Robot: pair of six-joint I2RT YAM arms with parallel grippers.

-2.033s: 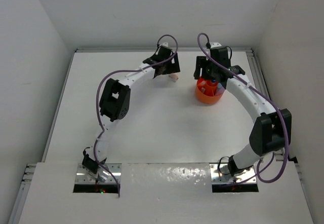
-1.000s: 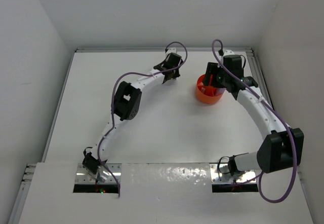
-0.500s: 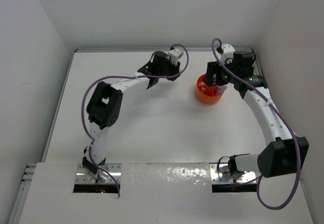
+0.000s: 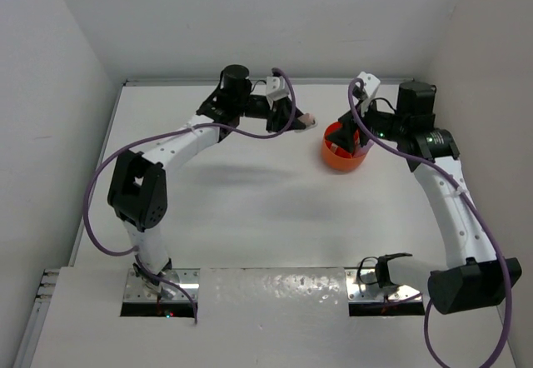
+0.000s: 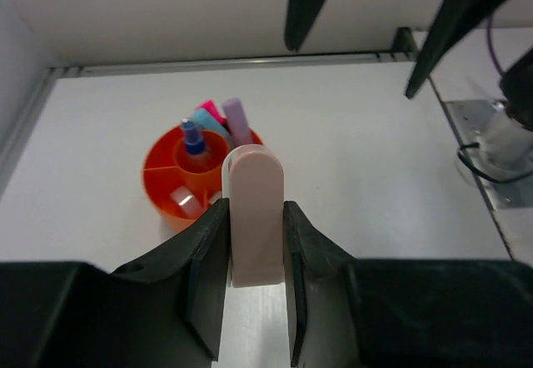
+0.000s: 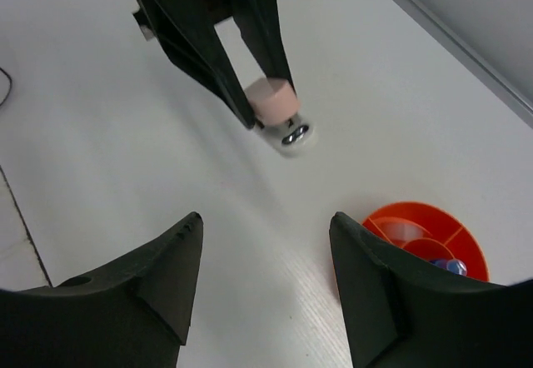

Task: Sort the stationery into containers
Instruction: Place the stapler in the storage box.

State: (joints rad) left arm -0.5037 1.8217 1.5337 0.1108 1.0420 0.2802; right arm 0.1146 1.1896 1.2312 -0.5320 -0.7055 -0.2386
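Pale pink stick [image 5: 256, 218], carried in the left end effector [image 4: 301, 121], short of the orange tub [image 4: 340, 162].

Item: one pale pink stick, clamped between the closed left fingers, its long axis running out along them with the rounded tip pointing toward the tub. Position: off the worktop, just left of the tub in the overhead view; the wrist view puts the tub ahead of the tip and slightly left. Tub contents: blue-capped bottle [image 5: 193, 138], pink marker [image 5: 211, 111], light blue tube [image 5: 203, 123], and a pale block in a near compartment. Right end effector [image 6: 265, 218]: jaws apart, empty, fingers over the tub in the overhead view. Judgement: the left arm has the delivery; a short advance ahead and left should bring the stick over a compartment.
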